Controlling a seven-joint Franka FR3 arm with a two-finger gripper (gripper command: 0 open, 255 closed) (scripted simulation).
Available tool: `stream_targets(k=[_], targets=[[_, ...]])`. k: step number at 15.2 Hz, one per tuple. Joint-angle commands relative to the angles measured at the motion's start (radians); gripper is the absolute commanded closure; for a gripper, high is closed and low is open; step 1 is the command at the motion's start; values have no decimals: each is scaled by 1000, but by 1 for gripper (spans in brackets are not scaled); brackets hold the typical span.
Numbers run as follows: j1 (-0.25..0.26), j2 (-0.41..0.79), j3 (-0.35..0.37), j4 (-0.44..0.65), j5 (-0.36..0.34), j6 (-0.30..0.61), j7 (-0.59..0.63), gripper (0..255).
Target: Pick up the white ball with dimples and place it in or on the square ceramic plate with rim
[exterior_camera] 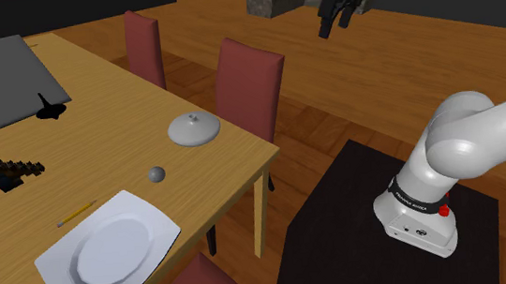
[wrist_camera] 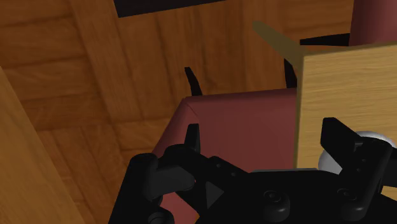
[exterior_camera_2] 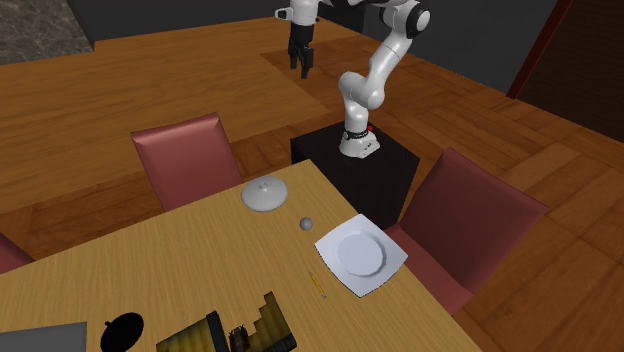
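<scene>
The ball (exterior_camera: 156, 174) is small and grey and rests on the wooden table (exterior_camera: 110, 144), a short way beyond the plate's far corner. The square white plate (exterior_camera: 110, 252) with a raised rim lies at the table's near edge. In the second exterior view the ball (exterior_camera_2: 306, 223) lies between a round lid-like dish and the plate (exterior_camera_2: 361, 254). My gripper (exterior_camera: 335, 24) hangs high above the floor, well off the table and far from the ball, with its jaws apart and holding nothing. From the far side the gripper (exterior_camera_2: 300, 68) points downward. My gripper (wrist_camera: 264, 137) hovers over open floor beside a red chair.
A pale domed lid (exterior_camera: 194, 129) sits near the table's edge beyond the ball. A yellow pencil (exterior_camera: 77, 214) lies beside the plate. Red chairs (exterior_camera: 249, 85) line the table's side. Dark objects (exterior_camera: 0, 173) and a grey mat (exterior_camera: 1, 78) occupy the far end.
</scene>
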Motion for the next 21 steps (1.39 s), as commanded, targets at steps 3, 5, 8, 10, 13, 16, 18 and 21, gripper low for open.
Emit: stream_targets(k=[3,5,8,10,13,16,18,21], targets=[[10,34,33,-9,23,35,36,0],[19,72,66,-13,45,71,71,0],[33,136,115,-11,74,125,122,0],[41,184,148,-4,91,161,157,0],[51,262,196,16,109,213,208,0],[59,348,244,46,120,263,260,0],[64,409,276,72,122,295,296,0],[70,506,321,119,116,338,352,0]])
